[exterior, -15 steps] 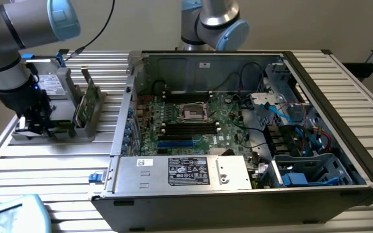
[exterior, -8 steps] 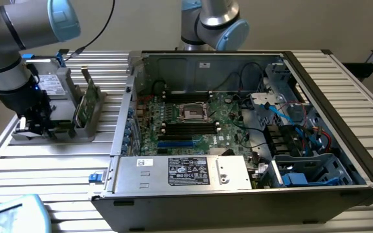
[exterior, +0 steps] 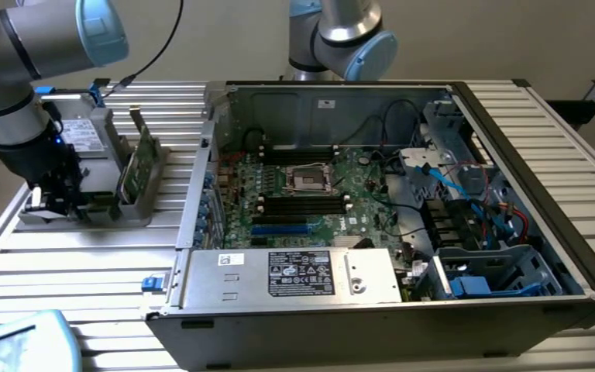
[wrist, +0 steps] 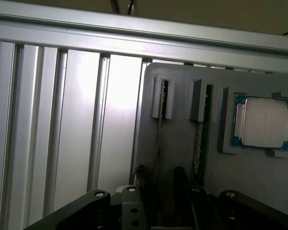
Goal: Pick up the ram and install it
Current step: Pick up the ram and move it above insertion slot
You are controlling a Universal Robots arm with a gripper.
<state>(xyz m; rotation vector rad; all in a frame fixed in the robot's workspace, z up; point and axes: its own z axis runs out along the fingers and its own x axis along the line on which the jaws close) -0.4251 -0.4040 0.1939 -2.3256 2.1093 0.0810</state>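
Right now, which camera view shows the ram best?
The exterior view. There the ram stands upright in its grey holder, with its green face turned towards the camera. The wrist view looks along the holder's slots and catches the ram edge-on, as a thin strip.

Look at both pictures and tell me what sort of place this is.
Probably a robotics lab bench for computer assembly: a robot arm reaches over a slatted metal table, an open computer case lies on it, and the ram and a processor sit in a grey holder.
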